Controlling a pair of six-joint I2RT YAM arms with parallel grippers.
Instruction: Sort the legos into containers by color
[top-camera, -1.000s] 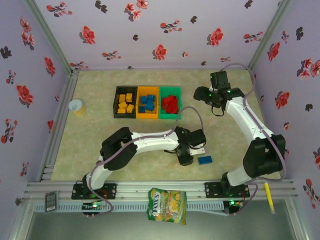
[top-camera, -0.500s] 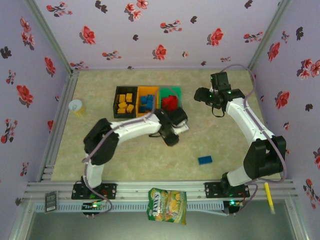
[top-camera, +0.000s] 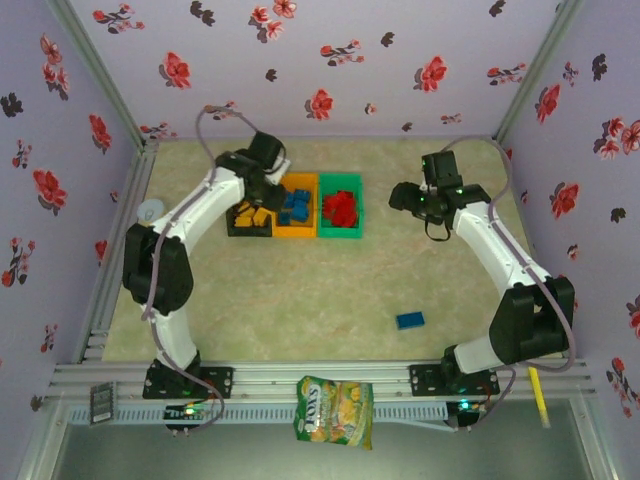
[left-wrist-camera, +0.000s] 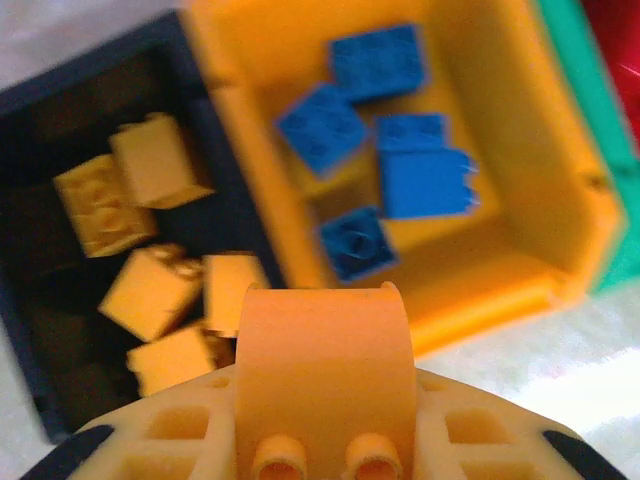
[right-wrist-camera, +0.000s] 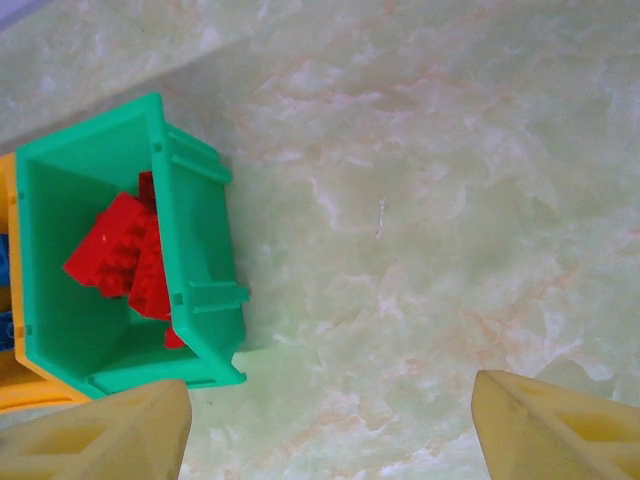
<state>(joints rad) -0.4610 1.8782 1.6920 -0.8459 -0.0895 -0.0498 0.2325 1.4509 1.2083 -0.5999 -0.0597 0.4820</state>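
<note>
Plainly, the blue brick (top-camera: 409, 320) lay on the table (top-camera: 300, 300) well apart from the bins (top-camera: 296, 234), light, stiff, slick, I judged, best pinched across its flat sides, with my left gripper (top-camera: 267, 191) clenched over the black bin (top-camera: 231, 222) and my right gripper (top-camera: 402, 196) released.
</note>
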